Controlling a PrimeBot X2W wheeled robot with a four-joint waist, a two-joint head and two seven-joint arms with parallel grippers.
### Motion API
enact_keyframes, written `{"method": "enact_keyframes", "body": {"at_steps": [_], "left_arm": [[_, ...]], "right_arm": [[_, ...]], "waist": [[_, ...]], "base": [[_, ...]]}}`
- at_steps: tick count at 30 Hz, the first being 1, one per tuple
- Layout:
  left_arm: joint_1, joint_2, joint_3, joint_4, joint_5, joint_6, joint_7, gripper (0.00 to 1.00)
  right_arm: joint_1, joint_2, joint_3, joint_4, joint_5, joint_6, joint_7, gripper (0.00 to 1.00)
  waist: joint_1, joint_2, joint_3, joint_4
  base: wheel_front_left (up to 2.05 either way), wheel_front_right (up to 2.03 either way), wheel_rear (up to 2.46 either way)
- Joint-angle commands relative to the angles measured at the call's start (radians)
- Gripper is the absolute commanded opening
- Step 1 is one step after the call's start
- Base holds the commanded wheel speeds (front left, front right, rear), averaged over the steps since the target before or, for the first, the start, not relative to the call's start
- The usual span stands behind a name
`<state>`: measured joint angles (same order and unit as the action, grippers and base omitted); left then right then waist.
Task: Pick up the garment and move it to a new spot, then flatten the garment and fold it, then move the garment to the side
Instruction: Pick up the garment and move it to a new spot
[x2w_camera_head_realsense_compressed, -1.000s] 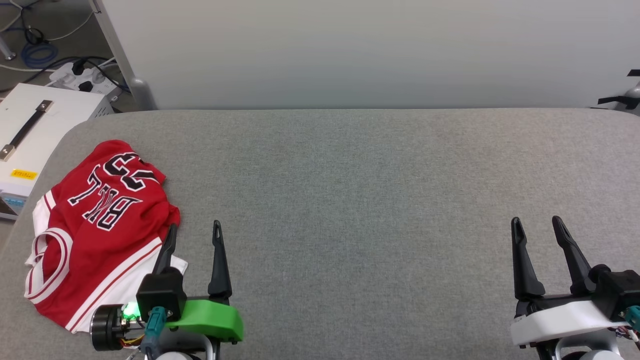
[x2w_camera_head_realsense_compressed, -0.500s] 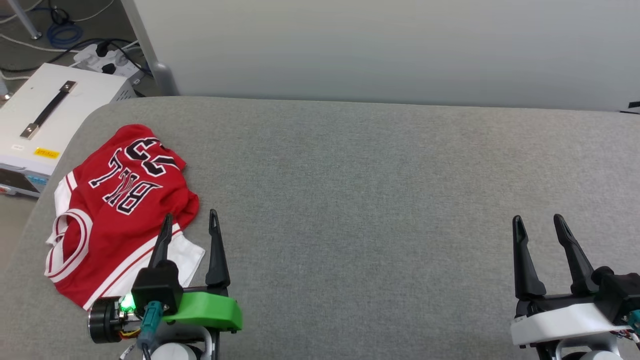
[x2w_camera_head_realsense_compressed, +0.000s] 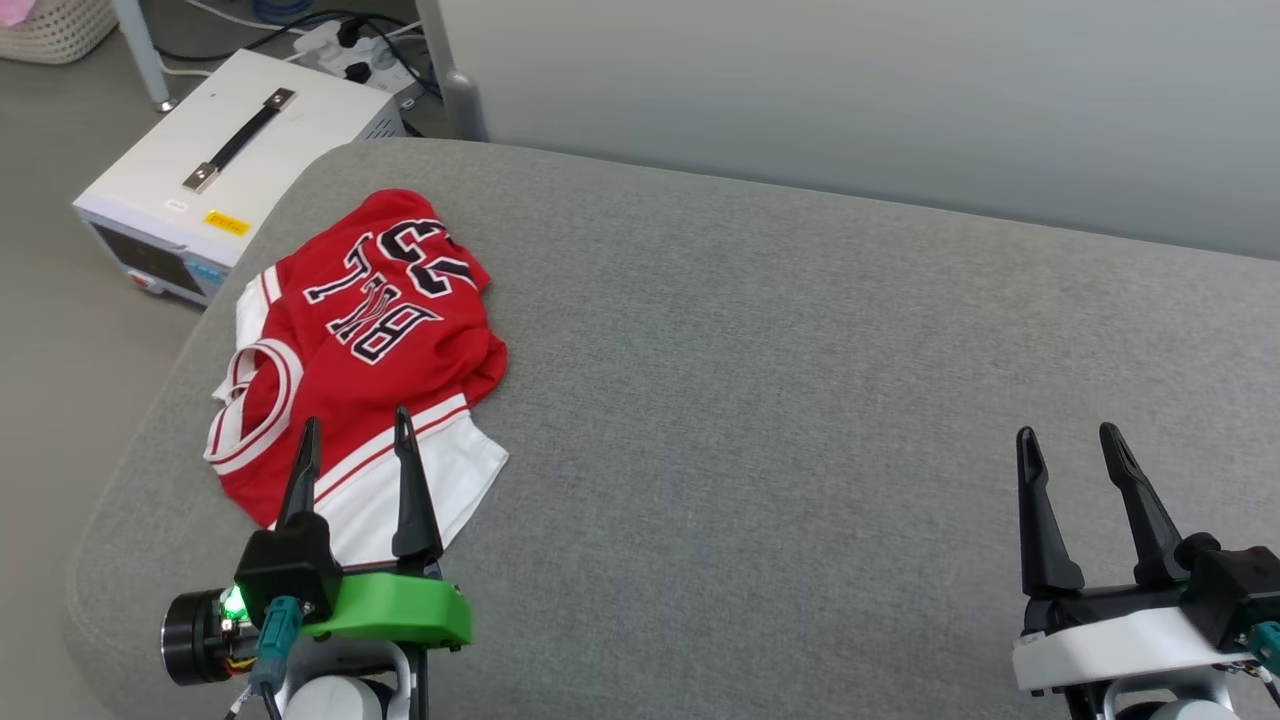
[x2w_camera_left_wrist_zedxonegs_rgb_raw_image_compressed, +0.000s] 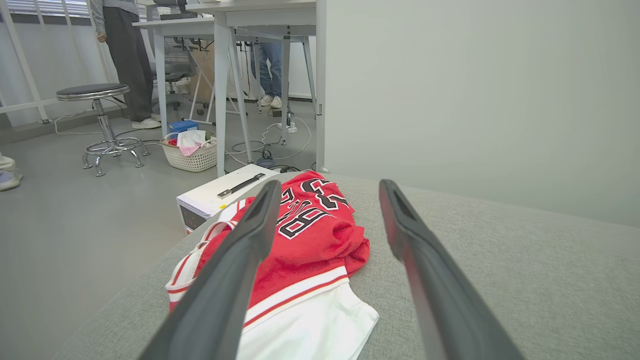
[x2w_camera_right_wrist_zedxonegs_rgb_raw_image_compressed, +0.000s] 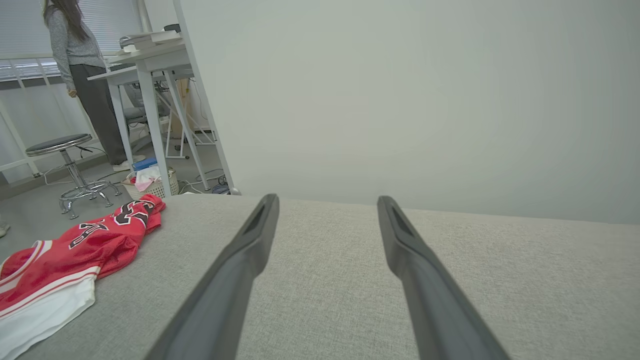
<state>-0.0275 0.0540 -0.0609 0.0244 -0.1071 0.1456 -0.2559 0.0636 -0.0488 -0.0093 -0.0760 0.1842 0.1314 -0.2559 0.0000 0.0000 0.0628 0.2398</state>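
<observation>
The crumpled red jersey lies by the grey surface's rounded left corner, near both edges. Above its white hem the left hand is spread wide and empty. The right hand, equally spread and empty, is over open surface.

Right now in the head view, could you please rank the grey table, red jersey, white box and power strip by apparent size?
1. grey table
2. red jersey
3. white box; it sits farther off, so true size is unsure
4. power strip
</observation>
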Motion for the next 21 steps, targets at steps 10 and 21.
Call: {"method": "enact_keyframes", "body": {"at_steps": [10, 21], "left_arm": [[-0.016, -0.004, 0.014, 0.003, -0.044, 0.007, -0.006, 1.0], [-0.015, -0.004, 0.042, 0.015, -0.071, 0.008, -0.006, 1.0]], "right_arm": [[-0.017, -0.001, 0.019, -0.008, -0.03, -0.001, -0.006, 1.0], [-0.024, -0.001, 0.032, -0.01, -0.048, -0.001, -0.006, 1.0]], "waist": [[0.0, 0.0, 0.037, 0.164], [0.0, 0.0, 0.052, 0.222]], "base": [[0.0, 0.0, 0.0], [0.0, 0.0, 0.0]]}}
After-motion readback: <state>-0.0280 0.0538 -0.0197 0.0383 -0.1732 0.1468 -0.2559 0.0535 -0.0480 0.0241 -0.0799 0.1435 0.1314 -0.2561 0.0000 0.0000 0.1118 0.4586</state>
